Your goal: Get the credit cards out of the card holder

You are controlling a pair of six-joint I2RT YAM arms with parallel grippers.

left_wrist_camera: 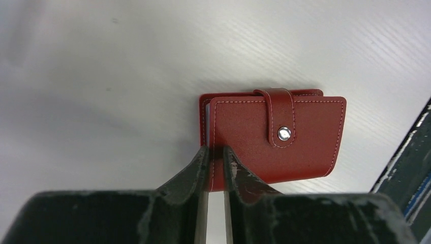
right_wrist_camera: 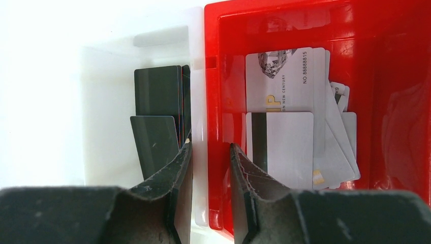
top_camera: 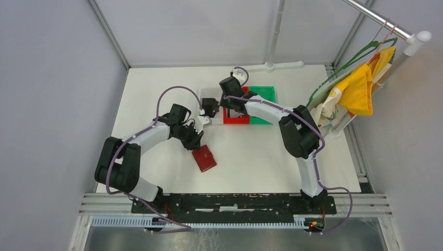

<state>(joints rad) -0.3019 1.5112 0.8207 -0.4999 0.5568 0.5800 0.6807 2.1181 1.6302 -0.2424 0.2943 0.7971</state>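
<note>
So, where's the small dark red leather-look folding card holder (left_wrist_camera: 305,147) sitting? (kev)

Flat on the white table (left_wrist_camera: 101,76), one corner right at the tips of the left gripper (left_wrist_camera: 216,152). Its fingers are nearly together with a thin slit between them. Can't tell if they're pinching it or only touching. It's closed: strap (left_wrist_camera: 277,109) folded over the far edge, round silver snap (left_wrist_camera: 284,133) done up, pale stitching round the grainy flap. (mo)

Does the overhead cam show that? (kev)

Only the strap, faintly; from up there it's a red rectangle lying askew. The cards show best on the right wrist cam. The right gripper (right_wrist_camera: 209,147) has its fingers apart, clamping the seam of two bins. Left of them, a frosted white plastic bin (right_wrist_camera: 106,76) with a few overlapping dark grey glossy cards (right_wrist_camera: 157,96). Right of them, a shiny red plastic bin (right_wrist_camera: 386,127) with thin white cards (right_wrist_camera: 289,147) fanned loosely, one black-striped, one gold-lettered. (mo)
</note>
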